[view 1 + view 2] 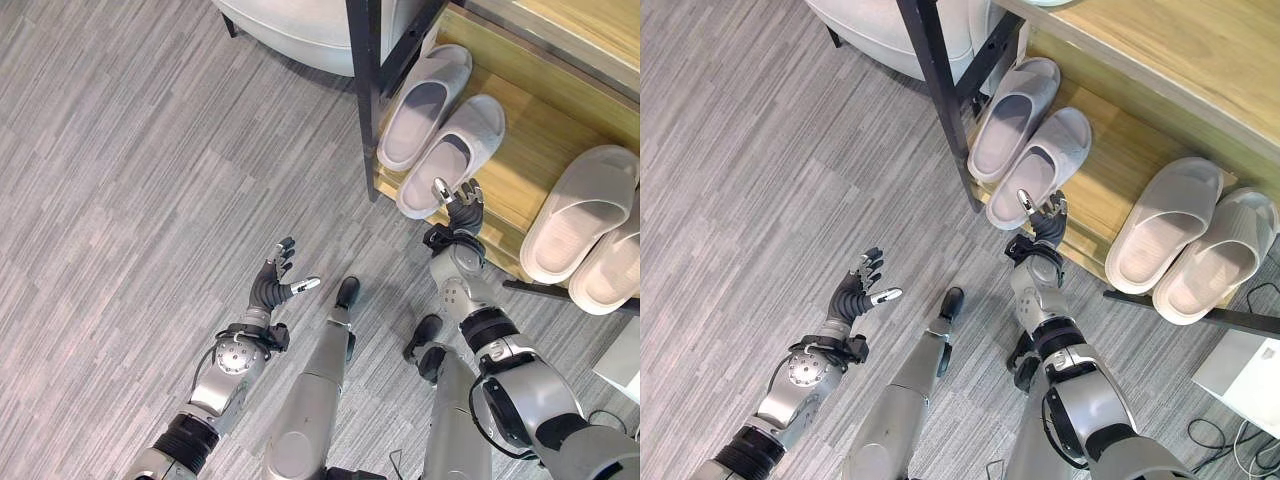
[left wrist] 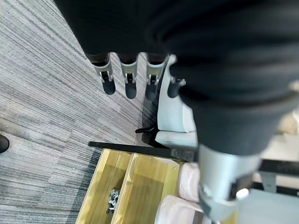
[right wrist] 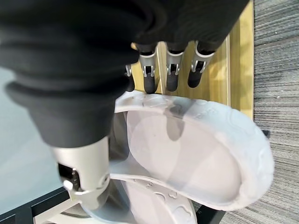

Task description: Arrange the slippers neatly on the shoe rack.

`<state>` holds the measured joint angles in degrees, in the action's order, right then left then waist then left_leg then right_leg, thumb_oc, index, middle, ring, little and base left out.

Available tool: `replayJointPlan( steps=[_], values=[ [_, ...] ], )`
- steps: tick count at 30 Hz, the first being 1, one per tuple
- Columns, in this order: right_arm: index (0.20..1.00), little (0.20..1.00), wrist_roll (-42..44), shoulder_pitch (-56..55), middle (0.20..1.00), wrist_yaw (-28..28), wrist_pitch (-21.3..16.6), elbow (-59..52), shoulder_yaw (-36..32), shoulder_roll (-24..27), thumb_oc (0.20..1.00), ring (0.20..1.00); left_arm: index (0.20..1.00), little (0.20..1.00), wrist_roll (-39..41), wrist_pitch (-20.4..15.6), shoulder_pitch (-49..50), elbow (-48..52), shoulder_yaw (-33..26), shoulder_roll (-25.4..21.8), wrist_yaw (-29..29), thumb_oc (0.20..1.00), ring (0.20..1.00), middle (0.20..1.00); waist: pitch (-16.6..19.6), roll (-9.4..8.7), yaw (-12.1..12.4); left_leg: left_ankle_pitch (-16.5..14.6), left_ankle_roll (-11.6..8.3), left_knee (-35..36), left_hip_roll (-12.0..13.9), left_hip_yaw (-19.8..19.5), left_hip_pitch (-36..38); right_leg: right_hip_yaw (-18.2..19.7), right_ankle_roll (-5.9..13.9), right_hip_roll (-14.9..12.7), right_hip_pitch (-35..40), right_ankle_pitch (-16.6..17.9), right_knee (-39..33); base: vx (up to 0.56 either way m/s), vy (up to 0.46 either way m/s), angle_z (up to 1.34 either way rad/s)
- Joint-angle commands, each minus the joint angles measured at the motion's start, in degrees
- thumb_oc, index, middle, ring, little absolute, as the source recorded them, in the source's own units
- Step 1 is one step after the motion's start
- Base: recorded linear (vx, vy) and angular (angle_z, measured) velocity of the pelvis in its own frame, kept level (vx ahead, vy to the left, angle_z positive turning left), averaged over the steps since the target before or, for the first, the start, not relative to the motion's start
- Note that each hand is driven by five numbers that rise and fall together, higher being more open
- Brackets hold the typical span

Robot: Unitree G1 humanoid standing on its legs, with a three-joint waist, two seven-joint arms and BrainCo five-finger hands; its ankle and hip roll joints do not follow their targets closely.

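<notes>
The right hand (image 1: 458,205), fingers straight, is at the heel of a slipper (image 1: 455,152) on the shoe rack (image 1: 520,120); the left hand (image 1: 275,283) is spread open.

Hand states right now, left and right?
Left hand: open, fingers straight, over the grey floor, holding nothing.
Right hand: open, fingers straight, at the heel of a pale grey foam slipper on the wooden shoe rack, not gripping.
</notes>
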<state>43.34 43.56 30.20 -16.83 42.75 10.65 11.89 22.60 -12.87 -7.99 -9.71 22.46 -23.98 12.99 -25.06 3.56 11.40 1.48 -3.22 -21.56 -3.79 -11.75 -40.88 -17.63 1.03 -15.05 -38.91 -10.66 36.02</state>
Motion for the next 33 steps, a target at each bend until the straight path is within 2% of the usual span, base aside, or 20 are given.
replayJointPlan(
  steps=[1,6,11,17,24,30,33],
  values=[
    [1.0,1.0,2.06,6.52,1.0,-3.09,-1.43,0.01,0.71,3.12,1.0,1.0,1.0,1.0,1.05,-1.45,-0.79,3.98,1.91,-1.77,-0.71,1.0,1.0,1.0,0.11,-0.08,2.13,-7.75,0.96,-0.23,0.33,1.44,2.2,2.14,4.36,0.23,7.61,-4.71,-3.99,0.0,0.0,0.0],
    [1.0,1.0,9.56,11.14,1.0,-4.33,-1.45,3.77,-0.11,5.31,1.0,1.0,1.0,1.0,1.61,-0.93,-1.43,3.49,2.74,-2.36,-0.84,1.0,1.0,1.0,0.23,-0.54,2.45,-7.84,0.8,-0.07,0.59,1.53,2.43,2.06,4.43,0.29,7.83,-4.72,-4.13,0.01,-0.004,0.0],
    [1.0,1.0,18.17,14.91,1.0,-6.45,0.41,8.37,0.49,8.28,1.0,1.0,1.0,1.0,1.46,0.36,-0.45,3.39,3.6,-3.65,-1.81,1.0,1.0,1.0,0.27,-1.15,2.38,-8.02,0.55,0.29,0.9,1.9,3.14,2.12,4.45,0.51,8.25,-4.71,-4.31,0.01,-0.004,0.0],
    [1.0,1.0,21.84,17.01,1.0,-7.59,1.23,10.74,0.52,9.23,1.0,1.0,1.0,1.0,2.19,0.76,-0.74,3.34,3.75,-3.98,-2.36,1.0,1.0,1.0,0.46,-1.46,2.08,-8.27,0.49,0.33,1.14,2.24,3.7,2.53,4.32,0.83,8.49,-4.75,-4.3,0.0,0.0,0.0],
    [1.0,1.0,24.03,15.64,1.0,-10.09,2.21,8.54,2.7,7.1,1.0,1.0,1.0,1.0,2.14,1.44,-0.85,3.43,3.16,-3.83,-2.99,1.0,1.0,1.0,0.42,-1.86,1.69,-8.35,0.34,0.4,1.5,2.6,4.4,2.87,4.29,1.26,9.01,-4.63,-4.7,0.0,0.0,0.0],
    [1.0,1.0,25.18,18.06,1.0,-9.37,2.0,12.65,-0.2,7.99,1.0,1.0,1.0,1.0,2.69,1.32,-0.07,3.13,3.04,-3.54,-2.69,1.0,1.0,1.0,0.04,-1.51,1.92,-8.18,0.43,0.63,1.34,2.47,4.28,2.75,4.28,1.32,9.16,-4.65,-4.68,0.0,0.0,0.0],
    [1.0,1.0,25.44,20.31,1.0,-9.01,2.28,16.55,-1.58,10.03,1.0,1.0,1.0,1.0,3.02,1.0,-0.3,2.69,3.88,-3.42,-2.79,1.0,1.0,1.0,-0.13,-1.47,2.18,-8.15,0.36,0.78,1.29,2.34,4.17,2.68,4.37,1.27,9.07,-4.57,-4.79,0.0,0.0,0.0]
  ],
)
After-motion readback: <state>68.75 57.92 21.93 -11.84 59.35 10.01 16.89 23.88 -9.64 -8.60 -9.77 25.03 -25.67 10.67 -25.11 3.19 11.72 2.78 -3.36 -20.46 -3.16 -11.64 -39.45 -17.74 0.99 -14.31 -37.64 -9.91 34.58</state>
